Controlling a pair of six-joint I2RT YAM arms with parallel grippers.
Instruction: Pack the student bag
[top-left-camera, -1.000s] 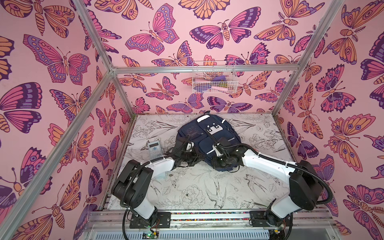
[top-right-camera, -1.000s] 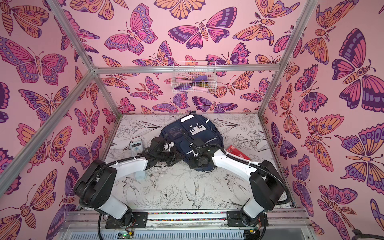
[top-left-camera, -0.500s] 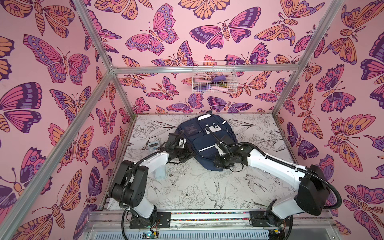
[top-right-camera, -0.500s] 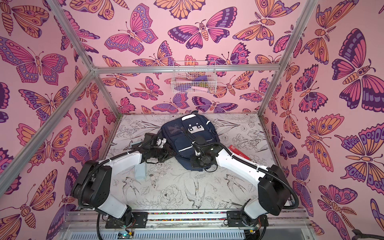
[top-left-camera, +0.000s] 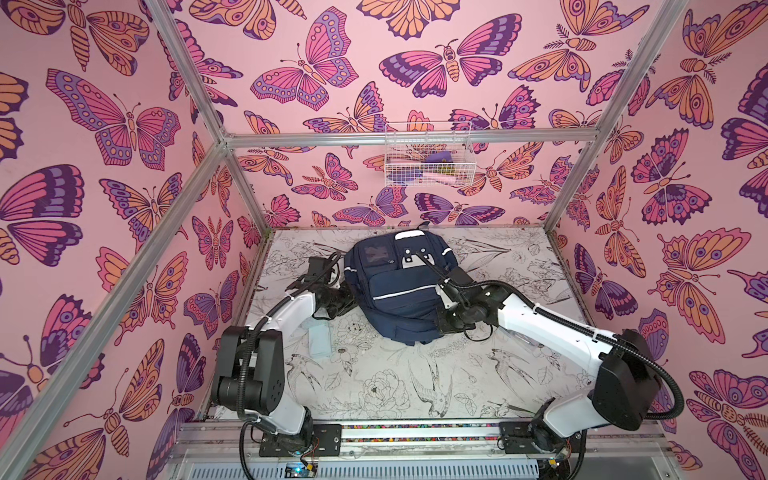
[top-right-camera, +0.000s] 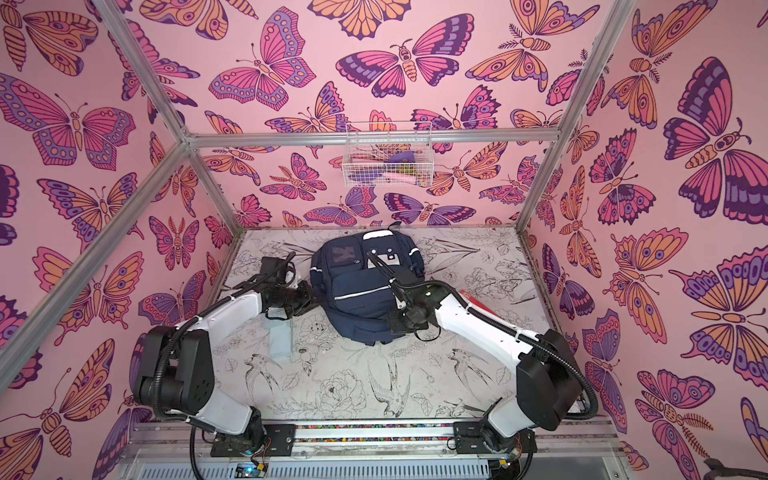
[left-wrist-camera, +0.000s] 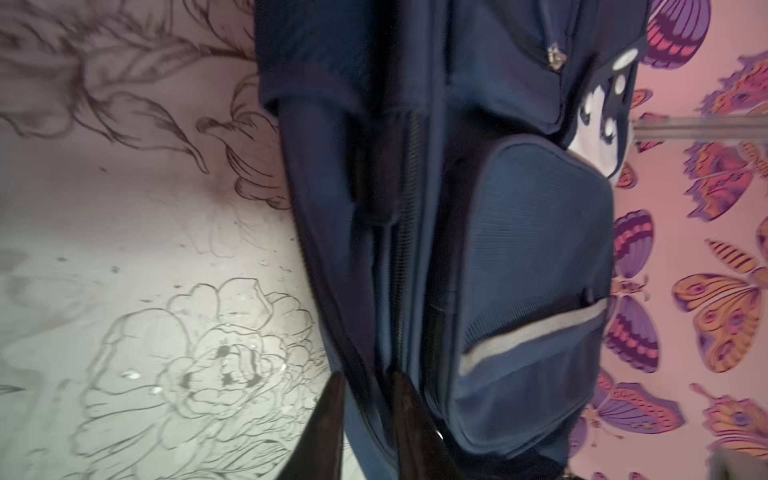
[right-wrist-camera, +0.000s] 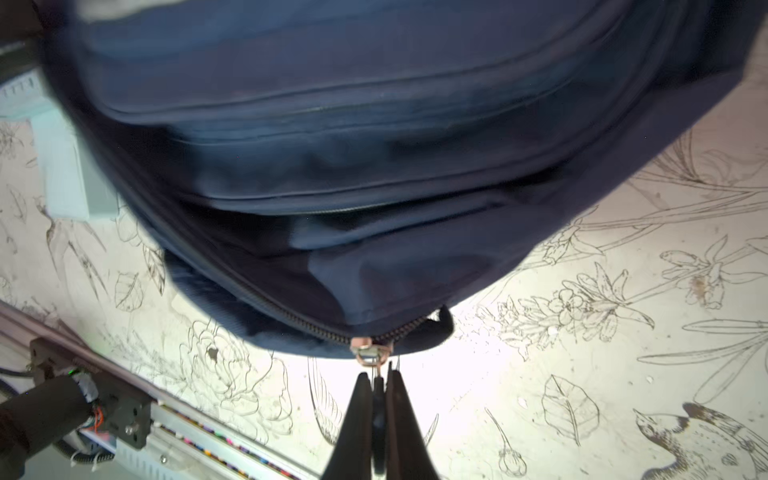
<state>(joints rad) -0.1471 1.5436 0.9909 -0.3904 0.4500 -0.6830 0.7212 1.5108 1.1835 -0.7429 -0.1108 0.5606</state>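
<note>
Pinching a zip pull (right-wrist-camera: 371, 356) between jaws shut tight on it, the right pincer (right-wrist-camera: 377, 376) sits at the near corner of the navy student bag (top-left-camera: 395, 299). The bag lies flat on the flower-printed table (top-left-camera: 374, 395) and stretches away beyond this pincer toward the back wall.

A pale blue-green box (top-left-camera: 320, 341) lies on the near side of the left pincer (left-wrist-camera: 369, 378), under its forearm. The left pincer is at the bag's flank. Its fingers stand a narrow gap apart with a fold of the bag's side between them. They are opening, not gripping it.

Since a second ago the bag's near end has swung a little toward the left pincer, so the bag lies straighter. The left arm has drawn back from over the flank to its edge.

Far beyond both pincers, a white wire basket (top-left-camera: 390, 166) hangs on the butterfly-papered back wall, unchanged.
</note>
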